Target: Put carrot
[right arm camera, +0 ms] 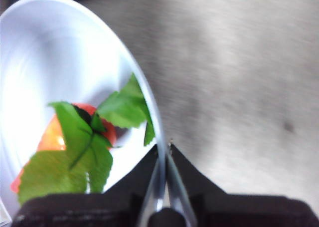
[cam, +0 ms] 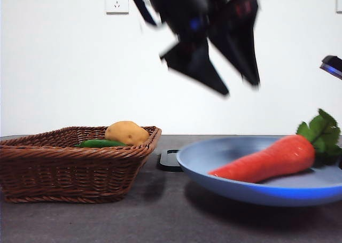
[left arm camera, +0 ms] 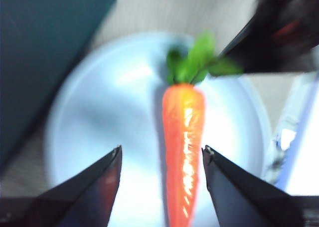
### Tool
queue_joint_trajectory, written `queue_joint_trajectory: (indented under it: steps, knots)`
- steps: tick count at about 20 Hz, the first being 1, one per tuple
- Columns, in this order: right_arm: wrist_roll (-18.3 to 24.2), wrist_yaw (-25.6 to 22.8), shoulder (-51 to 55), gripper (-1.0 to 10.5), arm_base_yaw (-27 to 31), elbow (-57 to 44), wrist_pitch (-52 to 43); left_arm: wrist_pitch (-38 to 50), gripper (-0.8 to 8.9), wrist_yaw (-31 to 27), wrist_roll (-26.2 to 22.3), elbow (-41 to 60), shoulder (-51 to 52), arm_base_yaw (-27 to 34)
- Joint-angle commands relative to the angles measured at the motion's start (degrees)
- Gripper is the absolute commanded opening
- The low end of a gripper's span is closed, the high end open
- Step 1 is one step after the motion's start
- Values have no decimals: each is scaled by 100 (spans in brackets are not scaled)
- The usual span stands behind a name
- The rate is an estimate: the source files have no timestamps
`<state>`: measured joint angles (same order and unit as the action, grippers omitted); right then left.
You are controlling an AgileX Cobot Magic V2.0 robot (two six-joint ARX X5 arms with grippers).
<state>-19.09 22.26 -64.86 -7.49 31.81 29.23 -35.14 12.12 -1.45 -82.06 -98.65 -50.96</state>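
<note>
The orange-red carrot [cam: 267, 160] with green leaves lies on a blue plate [cam: 214, 152], its thick end toward the right. My left gripper [cam: 240, 88] hangs open and empty above the plate, blurred. In the left wrist view its jaws [left arm camera: 162, 148] stand apart on either side of the carrot [left arm camera: 183, 137], above it. My right gripper [right arm camera: 162, 147] is shut on the plate's rim [right arm camera: 149, 102], next to the carrot's leaves [right arm camera: 75, 142]. It also shows in the left wrist view [left arm camera: 279, 32]. In the front view only a dark part of that arm [cam: 332, 65] shows at the right edge.
A brown wicker basket [cam: 69, 168] stands at the left. It holds a yellow-brown potato [cam: 126, 132] and a slim dark-green vegetable [cam: 99, 143]. One end of a large dark tray shows between basket and plate. A dark teal surface [left arm camera: 45, 47] lies beside the plate.
</note>
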Motion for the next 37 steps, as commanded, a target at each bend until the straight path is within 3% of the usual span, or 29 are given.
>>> queue_joint_trajectory:
  steps: [1, 9, 14, 18, 23, 26, 28, 32, 35, 37]
  knots:
    - [-57, -44, -203, 5, 2, 446, 4, -79, 284, -9, 11, -92, 330, -66]
    - [74, -136, -2229, 5, 116, 2476, -28, -673, 284, -4, 13, -92, 1707, -68]
    - [114, -120, -4017, 5, 186, 3891, -33, -1257, 284, -2, 11, -92, 1867, -68]
    - [114, -120, -4690, 6, 216, 4330, -39, -1252, 284, -2, 13, -92, 1862, -74]
    - [385, -122, -4763, 220, 260, 4336, -48, -1193, 284, -11, 11, -92, 1860, -72]
    - [507, -120, -4656, 220, 297, 4336, 46, -597, 283, -28, -24, -92, 1860, -72]
    - [656, -129, -4356, 219, 297, 4336, 319, 103, 283, -476, -28, -92, 1860, -72]
    - [719, -153, -3438, 210, 280, 4336, 1235, 1871, 268, -1980, -28, -92, 1757, -61]
    - [1104, -374, -2741, 80, 42, 4334, 1969, 2643, 24, -2264, -31, -92, 1672, 160]
    - [1270, -997, -2332, 1, -240, 4330, 2243, 2498, 6, -2256, -46, -92, 1659, 367]
